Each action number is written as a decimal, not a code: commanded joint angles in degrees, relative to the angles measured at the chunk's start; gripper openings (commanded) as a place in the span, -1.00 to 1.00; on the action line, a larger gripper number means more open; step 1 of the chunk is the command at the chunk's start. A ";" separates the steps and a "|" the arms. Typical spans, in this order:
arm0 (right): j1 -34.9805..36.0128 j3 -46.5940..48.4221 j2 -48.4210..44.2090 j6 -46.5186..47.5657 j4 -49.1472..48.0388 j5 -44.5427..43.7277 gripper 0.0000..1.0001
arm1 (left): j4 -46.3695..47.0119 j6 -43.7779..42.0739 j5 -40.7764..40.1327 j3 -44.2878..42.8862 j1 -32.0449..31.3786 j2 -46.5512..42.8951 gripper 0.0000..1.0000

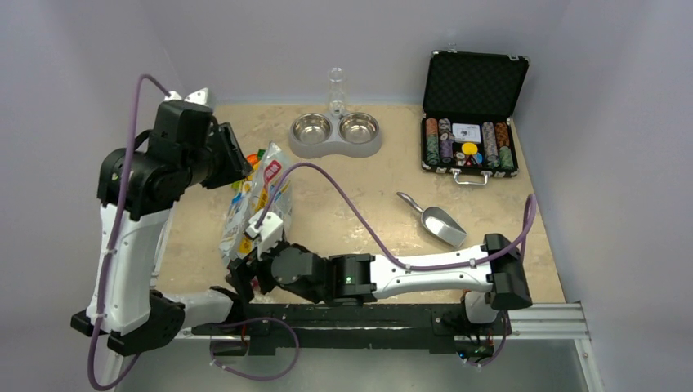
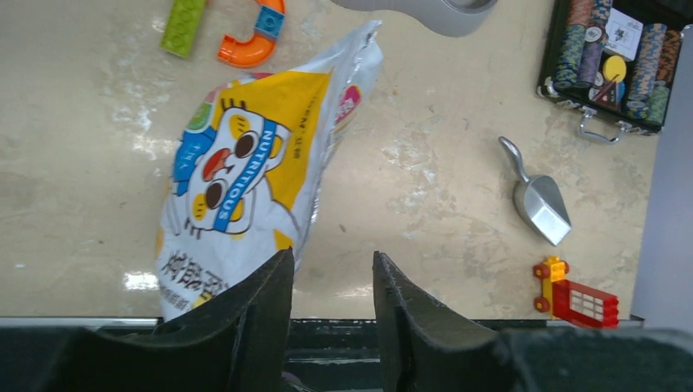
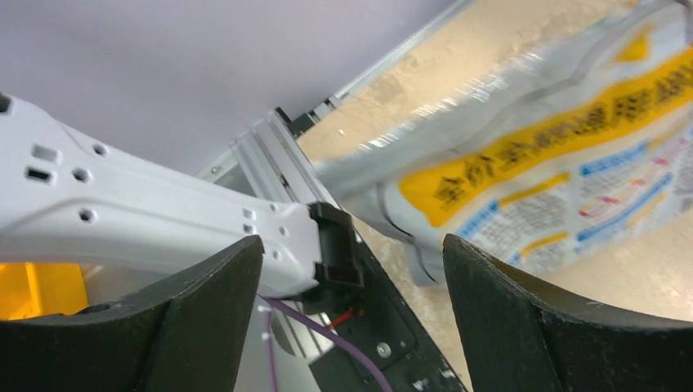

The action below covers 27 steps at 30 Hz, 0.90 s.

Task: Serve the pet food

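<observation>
No pet food pellets show in any view. A white, yellow and pink printed foil bag (image 1: 253, 204) stands upright on the table near the left front; it also fills the left wrist view (image 2: 245, 171) and the upper right of the right wrist view (image 3: 556, 155). My left gripper (image 2: 333, 269) hangs high above the bag's far end, open, with nothing between its fingers (image 1: 237, 159). My right gripper (image 3: 353, 253) reaches across the front edge to the bag's near end (image 1: 243, 278). Its jaws stand wide open and empty, with the bag's edge just beyond the right finger.
A grey double bowl (image 1: 335, 131) with a clear bottle stands at the back. A metal scoop (image 1: 433, 220) lies right of centre. An open black case of poker chips (image 1: 470, 143) sits back right. Toy blocks (image 2: 245, 33) lie beyond the bag, and a red toy car (image 2: 576, 298) sits near the front rail.
</observation>
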<state>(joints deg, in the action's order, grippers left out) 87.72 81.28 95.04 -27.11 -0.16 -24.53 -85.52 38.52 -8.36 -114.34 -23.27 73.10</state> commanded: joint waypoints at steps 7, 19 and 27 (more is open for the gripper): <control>1.76 23.08 16.94 -1.36 17.64 -21.54 0.44 | -5.73 -9.55 -9.56 -0.56 0.06 -11.33 -0.10; -1.99 25.55 19.54 0.62 30.66 -25.52 -1.00 | -4.28 -7.18 -8.50 0.37 0.06 -17.99 -0.02; -11.13 -11.82 -12.99 11.82 11.86 -0.23 -1.00 | 3.02 3.03 0.19 6.43 0.06 -14.63 0.04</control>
<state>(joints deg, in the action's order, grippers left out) 85.21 82.52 97.17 -21.85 16.19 -33.15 -88.92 34.83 -13.39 -112.99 -23.27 56.36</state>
